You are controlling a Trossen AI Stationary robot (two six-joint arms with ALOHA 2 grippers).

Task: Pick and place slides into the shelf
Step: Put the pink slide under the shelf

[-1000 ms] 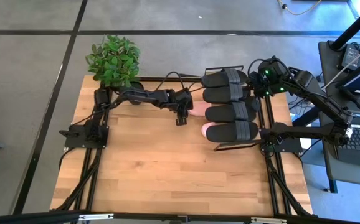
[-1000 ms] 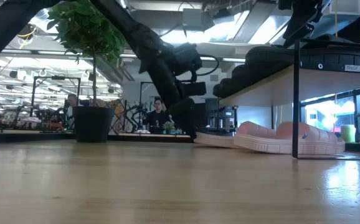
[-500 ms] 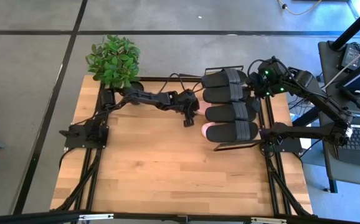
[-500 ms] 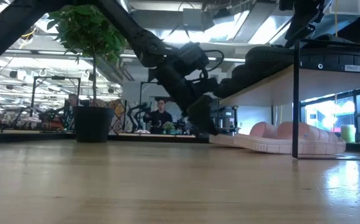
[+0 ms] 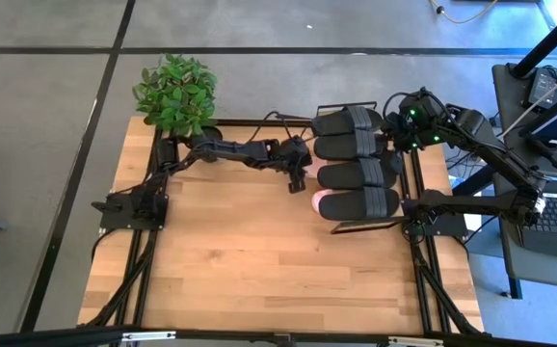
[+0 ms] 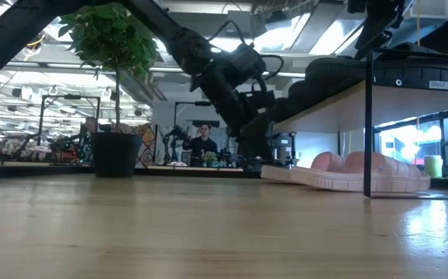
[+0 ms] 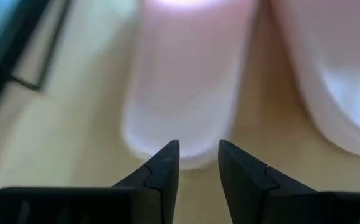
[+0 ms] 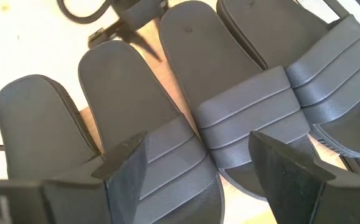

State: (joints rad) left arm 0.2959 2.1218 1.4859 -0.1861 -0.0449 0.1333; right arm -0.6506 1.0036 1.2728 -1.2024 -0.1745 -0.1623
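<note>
Four black slides (image 5: pixel 356 161) lie side by side on top of the shelf (image 6: pixel 340 99) at the table's right. Two pale pink slides (image 6: pixel 363 173) rest on the tabletop under it. My left gripper (image 5: pixel 297 179) reaches low from the left, open by a narrow gap, its fingertips at the heel end of the farther pink slide (image 7: pixel 186 87). The other pink slide (image 7: pixel 336 81) lies beside it. My right gripper (image 8: pixel 208 168) hovers wide open above the black slides (image 8: pixel 167 106), over the shelf's far right part (image 5: pixel 409 125). My left gripper (image 7: pixel 198 149) comes slanting down from the table's left, its fingertips (image 7: pixel 167 158) right at the rounded heel edge (image 7: pixel 167 135) of the farther pink slide. I cannot tell whether they touch it. The slide lies flat on the table.
A potted plant (image 5: pixel 174 92) stands at the table's far left corner. The shelf's thin black leg (image 6: pixel 368 124) stands in front of the pink slides. Bare wooden tabletop (image 5: pixel 259 260) stretches across the middle and near side. People and desks show in the room behind.
My left gripper has moved toward the table's right, closing in on the pink slides under the shelf. In the low view the farther pink slide's heel end now sits farther right, in under the shelf.
</note>
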